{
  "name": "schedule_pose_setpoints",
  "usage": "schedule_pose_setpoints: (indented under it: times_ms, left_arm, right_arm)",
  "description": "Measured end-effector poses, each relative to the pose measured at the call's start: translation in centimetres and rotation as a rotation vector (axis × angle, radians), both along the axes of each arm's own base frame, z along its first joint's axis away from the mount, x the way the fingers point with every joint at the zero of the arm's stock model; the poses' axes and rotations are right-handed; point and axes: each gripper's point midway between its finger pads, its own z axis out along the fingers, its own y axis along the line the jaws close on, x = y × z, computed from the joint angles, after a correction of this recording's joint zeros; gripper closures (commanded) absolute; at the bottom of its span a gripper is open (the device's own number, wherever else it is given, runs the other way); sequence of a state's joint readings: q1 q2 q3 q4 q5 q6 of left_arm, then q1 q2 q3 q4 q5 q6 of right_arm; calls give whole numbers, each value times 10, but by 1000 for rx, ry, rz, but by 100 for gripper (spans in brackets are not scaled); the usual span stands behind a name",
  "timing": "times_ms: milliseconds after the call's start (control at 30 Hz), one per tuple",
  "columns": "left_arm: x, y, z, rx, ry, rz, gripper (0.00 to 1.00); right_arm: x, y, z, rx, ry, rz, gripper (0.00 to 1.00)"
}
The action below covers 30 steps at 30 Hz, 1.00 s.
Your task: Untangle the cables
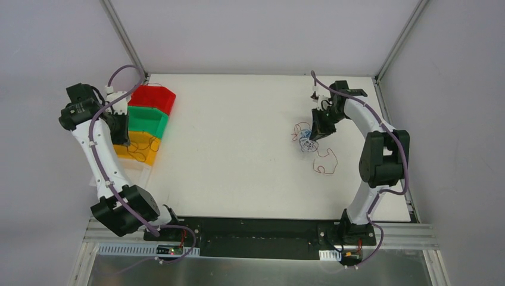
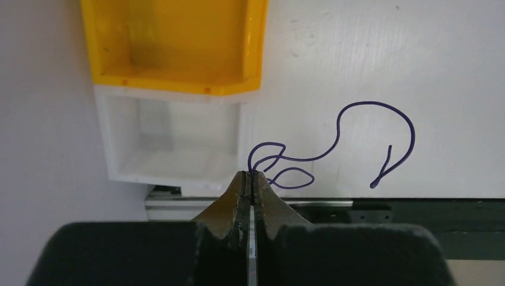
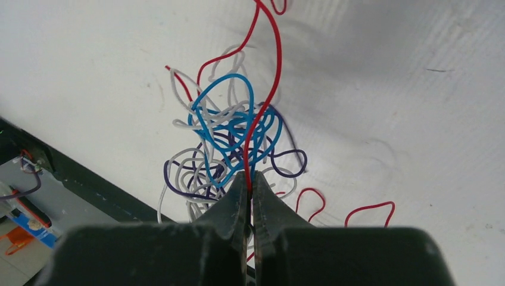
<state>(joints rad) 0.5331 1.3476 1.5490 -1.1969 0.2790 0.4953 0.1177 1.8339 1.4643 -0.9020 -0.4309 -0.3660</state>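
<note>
Nearest the arm bases, a loose red strand [image 1: 325,162] lies on the white tabletop [image 1: 238,149]. Just beyond it, the right fingers [image 3: 250,180] are pinched tight on a red wire [image 3: 271,77] that runs over the tangled cables [image 3: 229,134]. Across the tabletop, the left fingers [image 2: 251,179] clamp a purple strand [image 2: 357,128] beside the yellow bin [image 2: 172,80]. The green bin [image 1: 161,126] and red bin [image 1: 170,98] sit farther back.

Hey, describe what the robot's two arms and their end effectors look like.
The left arm and the right arm both have white links joined by bulky black joint housings. A thin purple hose runs along each arm. The left end effector and the right end effector each have a black body with two tapered, brownish-grey fingers.
</note>
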Motion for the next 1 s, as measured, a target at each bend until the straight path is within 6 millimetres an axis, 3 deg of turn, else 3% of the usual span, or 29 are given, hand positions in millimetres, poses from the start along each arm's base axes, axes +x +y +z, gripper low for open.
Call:
schedule_pose_setpoints:
  times_ms: [167,333,600,733,1000]
  left_arm:
    - [-32,47,2,146,51,-22,100]
    - [-44,77,0,197,95,-23,100]
    - [3,126,9,251,46,40,100]
    - [23,145,1,278,40,81,100]
    - [79,145,-6,359,-1,97,100]
  right_arm:
    - [4,25,15,43,-19,52,100]
    - [6,45,21,68,-19,95,100]
    - [21,53,37,67,-8,111,100]
    - [34,56,49,66,-24,115,100]
    - [46,59,57,49,-22,125,100]
